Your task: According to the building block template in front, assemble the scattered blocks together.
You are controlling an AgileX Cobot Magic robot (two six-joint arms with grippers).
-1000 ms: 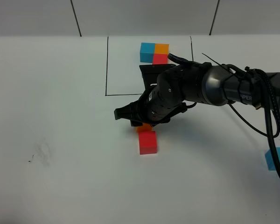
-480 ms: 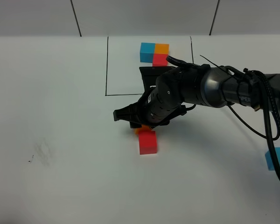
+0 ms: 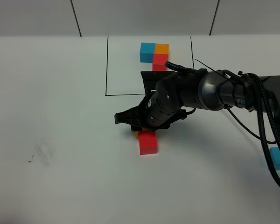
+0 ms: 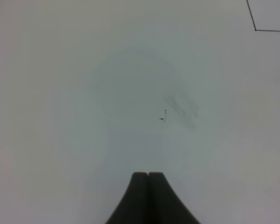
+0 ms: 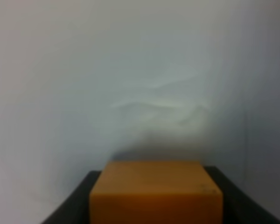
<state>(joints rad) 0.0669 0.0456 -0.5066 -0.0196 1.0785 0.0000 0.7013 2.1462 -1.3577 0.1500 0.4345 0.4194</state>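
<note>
The building block template, a tight L of blue, orange and red cubes, sits at the far side of a black-lined frame. My right gripper is shut on the loose orange cube, which fills the space between its fingers. In the high view only a sliver of that cube shows, right behind the loose red cube; whether they touch is hidden. The loose blue cube lies at the far right edge, partly behind a cable. My left gripper is shut and empty over bare table.
A faint grey smudge marks the white table at the left, and the same smudge shows in the left wrist view. Black cables trail off the right arm over the table's right side.
The right gripper has sunk a little toward the table with the orange cube, which now hides almost fully behind the red cube. The left gripper has not moved.
</note>
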